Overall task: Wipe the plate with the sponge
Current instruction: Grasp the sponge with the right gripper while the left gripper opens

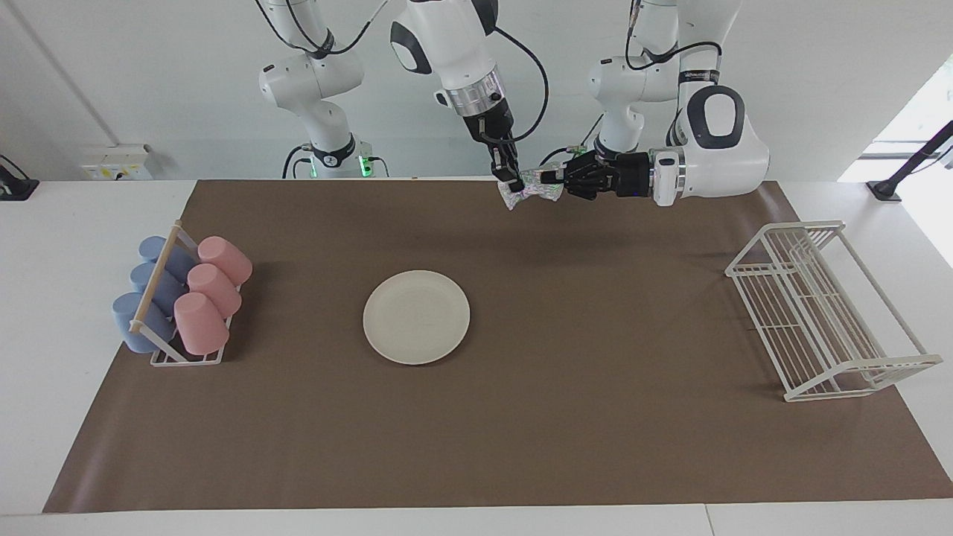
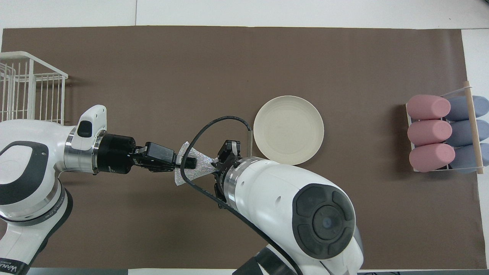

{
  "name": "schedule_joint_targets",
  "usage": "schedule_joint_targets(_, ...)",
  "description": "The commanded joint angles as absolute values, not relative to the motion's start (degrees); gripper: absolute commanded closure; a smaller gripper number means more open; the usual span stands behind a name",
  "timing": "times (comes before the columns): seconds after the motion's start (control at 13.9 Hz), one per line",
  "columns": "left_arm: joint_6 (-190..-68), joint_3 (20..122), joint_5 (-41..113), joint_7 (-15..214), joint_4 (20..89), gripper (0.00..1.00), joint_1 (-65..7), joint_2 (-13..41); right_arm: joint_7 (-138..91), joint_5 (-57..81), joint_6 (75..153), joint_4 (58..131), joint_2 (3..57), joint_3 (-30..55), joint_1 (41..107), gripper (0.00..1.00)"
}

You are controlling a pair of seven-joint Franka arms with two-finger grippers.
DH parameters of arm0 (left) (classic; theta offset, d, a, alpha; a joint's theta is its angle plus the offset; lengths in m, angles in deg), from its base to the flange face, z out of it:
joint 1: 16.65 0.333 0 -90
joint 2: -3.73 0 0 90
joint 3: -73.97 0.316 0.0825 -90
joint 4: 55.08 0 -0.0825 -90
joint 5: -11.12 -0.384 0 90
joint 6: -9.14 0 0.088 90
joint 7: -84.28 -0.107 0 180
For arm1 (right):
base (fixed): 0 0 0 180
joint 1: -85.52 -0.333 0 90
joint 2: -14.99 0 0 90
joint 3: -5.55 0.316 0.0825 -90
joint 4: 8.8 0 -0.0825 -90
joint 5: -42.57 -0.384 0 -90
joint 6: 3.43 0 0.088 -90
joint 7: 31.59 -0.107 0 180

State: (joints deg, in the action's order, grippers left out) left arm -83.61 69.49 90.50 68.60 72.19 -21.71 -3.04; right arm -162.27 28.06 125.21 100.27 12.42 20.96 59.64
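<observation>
The glittery silver sponge hangs in the air over the brown mat, close to the robots' edge of the table. Both grippers pinch it. My left gripper reaches in level and is shut on one end. My right gripper points down and is shut on the other end, squeezing the sponge into a bow shape. The cream-white plate lies flat on the mat with nothing on it, farther from the robots than the sponge and toward the right arm's end.
A rack of pink and blue cups stands at the right arm's end of the table. A white wire rack stands at the left arm's end. The brown mat covers the table between them.
</observation>
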Motion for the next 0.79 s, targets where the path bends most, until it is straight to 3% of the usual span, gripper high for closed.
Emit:
schedule_joint_targets(0.0,-83.1,70.2,91.2,68.3,73.5,0.84,-22.3,-4.7,-161.0,28.9,124.9,100.5,12.0,20.9,60.0,1.00)
schedule_joint_targets(0.07,-83.1,70.2,90.8,69.0,73.3,0.07,-22.3,-4.9,-160.5,28.9,124.9,100.4,12.0,20.9,60.2,1.00)
schedule_joint_targets(0.14,-83.1,70.2,90.1,69.9,73.2,0.00,-22.3,-5.3,-160.2,29.0,124.8,100.5,11.9,20.9,60.4,1.00)
schedule_joint_targets(0.36,-83.9,70.2,86.0,72.7,72.1,0.00,-22.2,-6.1,-157.6,31.0,122.8,100.5,11.7,20.8,61.2,1.00)
schedule_joint_targets(0.72,-84.6,70.2,77.0,75.9,69.6,0.00,-21.5,-5.9,-140.3,31.2,123.9,103.3,12.6,20.9,70.2,1.00)
